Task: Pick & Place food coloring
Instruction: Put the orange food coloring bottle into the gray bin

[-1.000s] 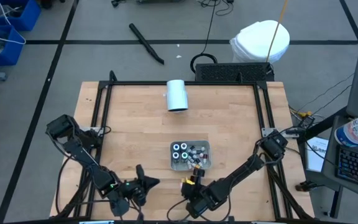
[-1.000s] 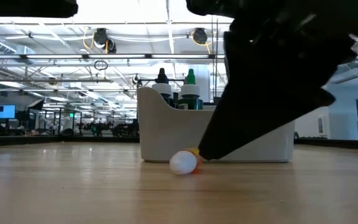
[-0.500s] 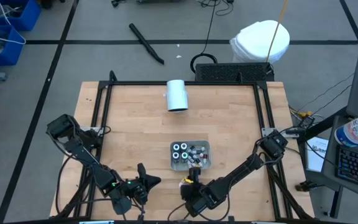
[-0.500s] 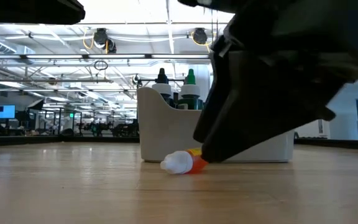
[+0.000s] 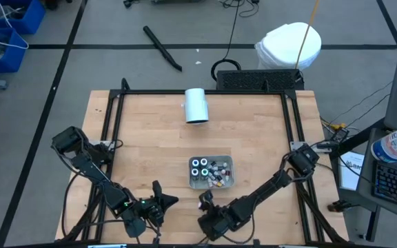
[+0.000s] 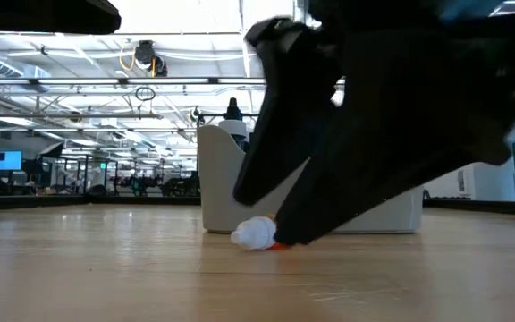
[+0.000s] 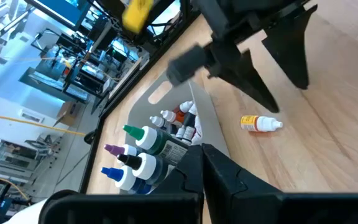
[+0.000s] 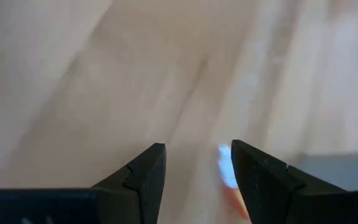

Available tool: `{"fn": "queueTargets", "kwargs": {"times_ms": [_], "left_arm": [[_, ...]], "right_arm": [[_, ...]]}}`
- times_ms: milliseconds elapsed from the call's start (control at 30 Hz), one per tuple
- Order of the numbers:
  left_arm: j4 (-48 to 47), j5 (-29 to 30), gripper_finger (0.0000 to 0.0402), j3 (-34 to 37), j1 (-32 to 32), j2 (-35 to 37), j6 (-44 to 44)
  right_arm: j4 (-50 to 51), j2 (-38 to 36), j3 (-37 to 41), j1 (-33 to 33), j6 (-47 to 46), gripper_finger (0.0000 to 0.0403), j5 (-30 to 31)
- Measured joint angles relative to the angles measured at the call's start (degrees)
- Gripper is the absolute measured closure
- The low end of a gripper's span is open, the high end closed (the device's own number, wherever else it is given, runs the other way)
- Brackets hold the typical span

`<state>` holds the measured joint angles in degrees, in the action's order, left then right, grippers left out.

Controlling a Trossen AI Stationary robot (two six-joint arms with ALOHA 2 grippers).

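The food coloring bottles (image 7: pixel 160 140) stand in a grey tray (image 5: pixel 229 160) at the table's middle. One more, an orange bottle with a white cap (image 7: pixel 261 124), lies on its side on the wood just in front of the tray (image 6: pixel 259 234). My right gripper (image 5: pixel 204 198) is open and slants down over this bottle. In the right wrist view the bottle (image 8: pixel 227 168) shows beside one finger, inside the gap. My left gripper (image 5: pixel 169 201) hangs shut above the table, left of the right one, with nothing in it. My right gripper has one fingertip (image 6: pixel 286 234) right at the lying bottle's orange body (image 6: pixel 278 243), coming from above at a slant. The finger hides that spot, so I cannot tell whether it touches. The bottle lies flat on the table.
A large white cylinder (image 5: pixel 196 105) lies on its side near the table's far edge. A black frame (image 5: pixel 116 110) runs along the table's left, far and right sides. Bare wood lies between the tray and the cylinder.
My right gripper has rolled about its own long axis while staying over the same spot. The lying bottle has swung round on the table: its cap faced the near edge before and now points toward the table's left.
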<state>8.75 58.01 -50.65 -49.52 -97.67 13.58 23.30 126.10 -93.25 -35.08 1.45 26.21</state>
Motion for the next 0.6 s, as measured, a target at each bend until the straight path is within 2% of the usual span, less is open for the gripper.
{"fn": "queueTargets", "kwargs": {"times_ms": [67,333,467,600], "left_arm": [[0.0,0.0,0.0391,0.0,0.0,0.0,-0.2],[0.0,-0.1,0.0349,0.0,0.0,0.0,-1.1],[-0.1,-0.8,0.034,0.0,0.0,0.0,-1.2],[-0.1,-1.2,0.0339,0.0,0.0,0.0,-1.3]], "right_arm": [[0.1,0.0,0.0,1.3,0.3,0.0232,-3.5],[4.4,0.0,0.0,3.2,3.3,0.0232,-3.8],[5.1,0.0,0.0,3.7,4.6,0.0232,-4.1],[5.1,-0.2,0.0,4.6,6.5,0.0232,-7.2]]}}
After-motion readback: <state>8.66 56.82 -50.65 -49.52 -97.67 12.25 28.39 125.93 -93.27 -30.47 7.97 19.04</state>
